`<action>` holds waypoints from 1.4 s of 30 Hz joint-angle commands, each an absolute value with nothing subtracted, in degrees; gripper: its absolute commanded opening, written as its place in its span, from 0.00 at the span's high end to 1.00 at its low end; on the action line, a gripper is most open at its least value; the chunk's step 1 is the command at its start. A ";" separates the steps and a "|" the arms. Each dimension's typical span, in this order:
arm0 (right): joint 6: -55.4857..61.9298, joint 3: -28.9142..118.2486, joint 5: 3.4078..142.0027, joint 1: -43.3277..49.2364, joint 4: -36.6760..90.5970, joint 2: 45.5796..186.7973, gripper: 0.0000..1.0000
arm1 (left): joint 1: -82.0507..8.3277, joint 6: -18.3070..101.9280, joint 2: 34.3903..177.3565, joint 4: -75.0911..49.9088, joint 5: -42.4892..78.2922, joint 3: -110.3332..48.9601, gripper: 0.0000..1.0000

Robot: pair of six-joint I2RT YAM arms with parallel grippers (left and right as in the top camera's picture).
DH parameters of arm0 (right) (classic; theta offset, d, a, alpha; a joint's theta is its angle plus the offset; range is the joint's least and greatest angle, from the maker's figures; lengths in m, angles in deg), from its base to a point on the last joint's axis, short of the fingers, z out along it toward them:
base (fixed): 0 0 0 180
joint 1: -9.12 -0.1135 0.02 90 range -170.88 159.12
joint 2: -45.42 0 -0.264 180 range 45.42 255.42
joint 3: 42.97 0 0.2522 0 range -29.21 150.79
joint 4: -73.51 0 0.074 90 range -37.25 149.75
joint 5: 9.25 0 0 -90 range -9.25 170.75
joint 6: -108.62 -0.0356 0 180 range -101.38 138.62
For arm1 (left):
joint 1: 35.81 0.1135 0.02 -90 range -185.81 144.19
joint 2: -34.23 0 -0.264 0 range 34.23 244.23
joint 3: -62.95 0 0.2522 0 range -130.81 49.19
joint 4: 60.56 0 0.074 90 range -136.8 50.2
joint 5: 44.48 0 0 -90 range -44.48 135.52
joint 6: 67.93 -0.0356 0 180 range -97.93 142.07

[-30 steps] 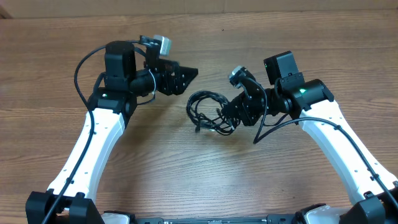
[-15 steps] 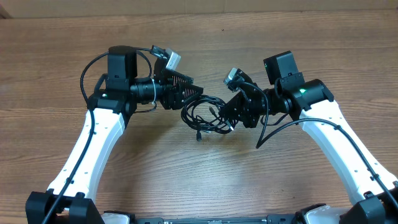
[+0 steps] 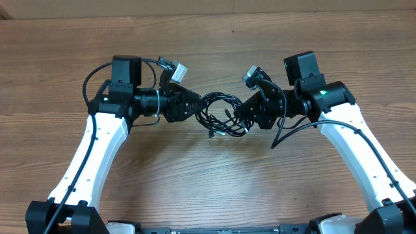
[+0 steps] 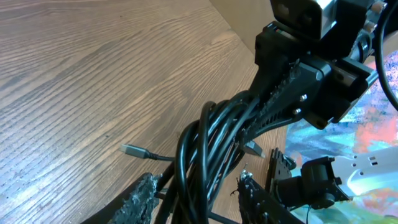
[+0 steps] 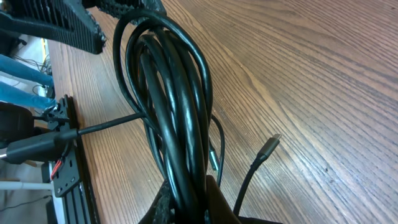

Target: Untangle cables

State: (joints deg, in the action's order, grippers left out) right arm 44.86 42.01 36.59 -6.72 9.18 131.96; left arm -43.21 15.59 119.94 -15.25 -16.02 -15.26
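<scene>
The cables (image 3: pixel 221 114) are a coiled black bundle held between my two grippers at the table's middle. My right gripper (image 3: pixel 242 116) is shut on the bundle's right side; in the right wrist view the coil (image 5: pixel 174 93) runs up out of the closed gripper (image 5: pixel 189 202), and a loose plug end (image 5: pixel 270 144) hangs beside it. My left gripper (image 3: pixel 198 107) is at the bundle's left side. In the left wrist view its gripper (image 4: pixel 199 199) stands partly open with the fingers (image 4: pixel 142 196) closing and the cables (image 4: pixel 205 143) passing between them. Another plug end (image 4: pixel 132 150) lies over the wood.
The wooden table (image 3: pixel 208 175) lies all around. The arms' own thicker black cables (image 3: pixel 286 133) loop beside the left arm (image 3: pixel 88 81) and under the right arm. A black rail (image 5: pixel 68 168) at the table's edge shows in the right wrist view.
My left gripper has moved back toward me and come onto the bundle's left side, its fingers now around the cables. My right gripper has kept hold of the bundle and stayed nearly in place.
</scene>
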 commanded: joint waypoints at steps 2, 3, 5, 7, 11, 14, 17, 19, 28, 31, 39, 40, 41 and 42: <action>43.92 42.14 32.61 -6.56 9.62 131.37 0.96 | -44.50 13.91 119.24 -14.85 -14.34 -16.15 0.61; 43.92 42.14 32.61 -6.56 9.60 131.37 0.96 | -44.92 13.91 119.24 -14.59 -12.74 -16.15 0.65; 43.92 42.14 32.61 -6.54 9.53 131.37 0.96 | -45.75 13.91 119.24 -13.98 -10.56 -16.15 0.68; 43.90 42.14 32.59 -6.56 9.53 131.37 0.96 | -46.29 13.93 119.24 -13.65 -9.33 -16.13 0.69; 43.90 42.14 32.61 -6.56 9.53 131.37 0.96 | -47.30 14.46 119.24 -13.61 -5.90 -16.13 0.83; 43.90 42.14 32.63 -6.54 9.53 131.37 0.96 | -47.36 16.42 119.24 -13.56 -2.36 -16.13 0.91; 43.92 42.14 32.96 -6.56 9.55 131.37 0.96 | -47.34 17.43 119.24 -13.63 -0.35 -16.13 0.95; 43.90 42.14 34.20 -6.56 9.53 131.37 0.96 | -47.34 18.11 119.24 -13.83 -0.35 -16.13 0.96; 41.80 42.14 34.62 -6.54 9.55 131.37 0.47 | -47.36 19.96 119.24 -14.50 0.83 -16.13 0.96; 38.87 42.14 34.64 -6.54 10.25 131.37 0.27 | -47.36 19.53 119.24 -14.57 2.82 -16.13 0.96; 12.16 42.14 34.64 -6.50 17.84 131.37 0.00 | -47.39 17.71 119.24 -18.42 2.86 -16.13 0.96; 8.80 42.14 34.62 -6.50 18.53 131.37 0.00 | -47.39 17.71 119.24 -18.81 2.86 -16.13 0.96; 5.56 42.14 34.60 -6.50 19.06 131.37 0.00 | -47.39 17.71 119.24 -19.12 2.86 -16.13 0.96; 3.05 42.14 34.58 -6.52 19.28 131.37 0.00 | -47.39 17.71 119.24 -19.25 2.86 -16.13 0.96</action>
State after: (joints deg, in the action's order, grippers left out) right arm 17.65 42.01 35.43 -6.63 18.36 131.96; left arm -47.69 18.70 119.94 -18.35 3.34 -15.26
